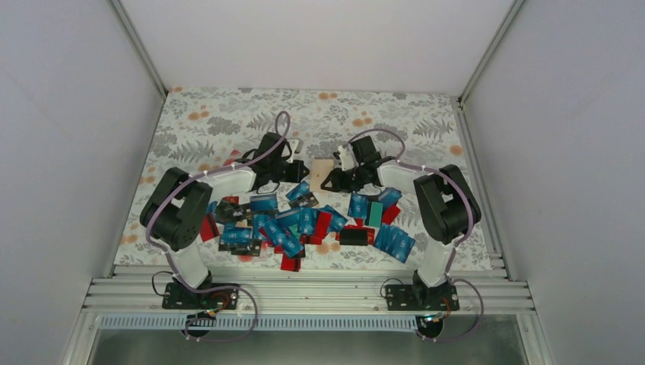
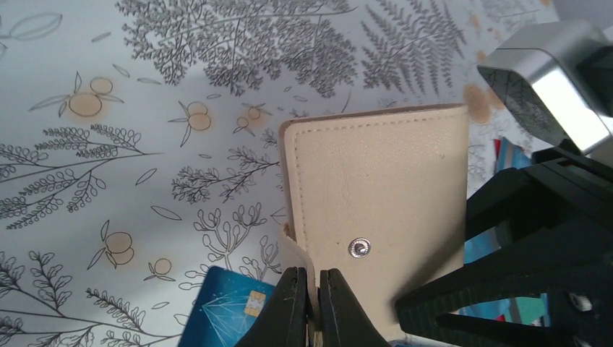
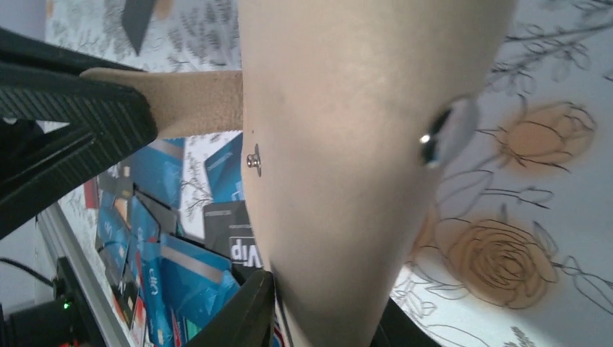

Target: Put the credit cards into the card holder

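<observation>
Left gripper (image 2: 312, 303) pinches the beige card holder (image 2: 376, 188); right gripper is opening against it.

The beige stitched card holder (image 2: 376, 195) has a metal snap, unfastened. Overlapping credit cards (image 1: 304, 222), mostly blue with some red, black and teal, lie scattered just nearer than it.

The left arm (image 1: 182, 209) and the right arm (image 1: 443, 201) are built alike: white tubular links joined by bulky matte-black housings. A lilac-grey cable (image 1: 284, 120) loops along each, tied on with white bands. Each arm rises from a black base plate (image 1: 199, 295) with thin dark wires curling beside it. The left end effector (image 2: 312, 307) has slim black fingers with finely ribbed faces. The right end effector (image 3: 318, 322) is black too, angular and ridged, with a silver-grey box (image 2: 542, 83) mounted behind it.
</observation>
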`<state>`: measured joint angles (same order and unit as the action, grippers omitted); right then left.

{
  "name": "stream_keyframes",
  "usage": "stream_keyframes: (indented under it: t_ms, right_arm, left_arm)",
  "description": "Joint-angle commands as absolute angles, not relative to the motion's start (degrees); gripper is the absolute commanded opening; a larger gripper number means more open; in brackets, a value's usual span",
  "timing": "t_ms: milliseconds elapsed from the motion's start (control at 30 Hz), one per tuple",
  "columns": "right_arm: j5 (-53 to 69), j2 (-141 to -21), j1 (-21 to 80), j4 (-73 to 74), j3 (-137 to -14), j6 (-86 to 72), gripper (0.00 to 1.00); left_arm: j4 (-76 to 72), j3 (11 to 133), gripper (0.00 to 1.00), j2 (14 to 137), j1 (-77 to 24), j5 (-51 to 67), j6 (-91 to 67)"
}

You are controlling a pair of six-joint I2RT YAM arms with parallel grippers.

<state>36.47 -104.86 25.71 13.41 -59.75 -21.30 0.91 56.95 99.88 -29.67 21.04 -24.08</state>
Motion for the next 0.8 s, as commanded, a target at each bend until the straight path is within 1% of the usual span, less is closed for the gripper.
stream_keyframes:
  t_ms: [0, 133, 233, 333, 500, 633, 767]
  right_arm:
    - [34.2, -106.6, 24.6, 12.9, -59.2, -21.0, 0.31]
    - [32.4, -108.6, 23.4, 13.7, -58.6, -20.7, 0.38]
    - [28.6, -108.4, 22.3, 15.1, -58.1, -20.4, 0.49]
    - [24.2, -106.7, 22.0, 17.4, -58.2, -19.9, 0.58]
    - [22.9, -101.2, 22.1, 19.8, -58.1, -21.0, 0.72]
    - [23.2, -98.3, 22.7, 20.9, -58.9, -21.5, 0.76]
    - [24.6, -98.2, 23.1, 21.6, -60.2, -21.9, 0.76]
  left_arm:
    - [-1.9, 59.4, 0.02, 103.1, -30.3, 19.8, -25.4]
    - [-2.8, 60.0, 0.02, 105.7, -31.4, 19.9, -25.9]
    - [-3.0, 60.3, 0.02, 106.5, -31.9, 19.6, -26.5]
    - [-2.8, 60.3, 0.02, 105.6, -32.4, 19.2, -26.8]
    - [0.0, 61.5, 0.02, 102.4, -33.4, 18.4, -26.2]
    - [2.1, 63.0, 0.02, 100.6, -34.2, 18.0, -25.8]
    - [3.0, 64.0, 0.02, 98.8, -35.0, 17.8, -25.5]
